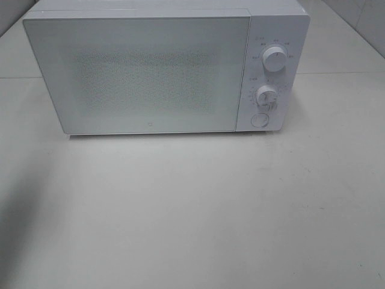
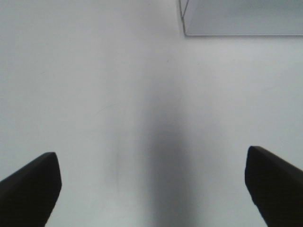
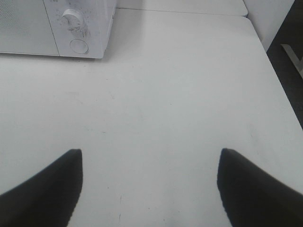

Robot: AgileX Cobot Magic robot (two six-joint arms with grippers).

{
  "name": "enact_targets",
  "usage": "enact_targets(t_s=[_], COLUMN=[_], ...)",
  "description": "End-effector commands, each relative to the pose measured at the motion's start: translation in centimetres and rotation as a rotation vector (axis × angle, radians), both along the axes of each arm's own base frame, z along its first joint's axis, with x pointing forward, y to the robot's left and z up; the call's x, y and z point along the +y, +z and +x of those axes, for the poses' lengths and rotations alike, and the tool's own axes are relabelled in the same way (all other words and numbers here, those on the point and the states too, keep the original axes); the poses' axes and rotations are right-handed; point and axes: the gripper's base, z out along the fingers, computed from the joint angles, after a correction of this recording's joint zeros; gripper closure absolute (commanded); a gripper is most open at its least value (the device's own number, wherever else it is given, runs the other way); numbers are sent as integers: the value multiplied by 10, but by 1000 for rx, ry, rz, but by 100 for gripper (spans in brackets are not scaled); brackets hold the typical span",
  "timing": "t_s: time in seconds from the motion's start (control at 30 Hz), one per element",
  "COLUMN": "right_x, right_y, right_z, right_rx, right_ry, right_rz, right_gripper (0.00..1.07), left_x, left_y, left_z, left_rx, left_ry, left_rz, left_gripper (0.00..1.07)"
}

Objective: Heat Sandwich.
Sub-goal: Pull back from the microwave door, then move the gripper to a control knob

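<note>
- At twelve o'clock on the table (image 1: 192,217): microwave (image 1: 150,66), door shut, interior hidden; sandwich unseen, place untellable.
- At its three o'clock edge: upper knob (image 1: 275,59), lower knob (image 1: 266,95), round button (image 1: 259,120).
- Left gripper (image 2: 151,156), right gripper (image 3: 150,152): spread wide, empty.

Left pincer (image 2: 151,153) spread wide, white table (image 2: 85,71), microwave corner (image 2: 236,19)

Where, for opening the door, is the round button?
Exterior high view: round white button, lowest on the white microwave's right panel, below the lower dial.

high: faces microwave (image 1: 138,69) front, near | wrists: low over table (image 1: 192,217), both glimpse microwave
</note>
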Motion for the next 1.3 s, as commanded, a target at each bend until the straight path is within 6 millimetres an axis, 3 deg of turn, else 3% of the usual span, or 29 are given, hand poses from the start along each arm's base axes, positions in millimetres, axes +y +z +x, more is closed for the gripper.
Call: enact_targets(t_s=[0.03,0.33,0.37,0.7,1.3], right_x=[0,0,0,0,0], right_y=[-1,-1,-1,-1,-1], right_z=[-3,-3,-3,-3,-3], right_rx=[-29,-29,-29,-29,-29], right_ry=[-11,-11,-11,-11,-11], right_rz=[10,10,10,10,10], right_gripper=[31,31,31,31,31], left_x=[8,9,9,7,6], left_y=[5,-3,-4,-17,-8], left_z=[-16,-66,-79,-128,-181], left_rx=[27,59,54,-43,-340], left_ry=[30,28,21,5,12], left_rz=[14,32,39,43,45], left_gripper=[5,5,5,5,5])
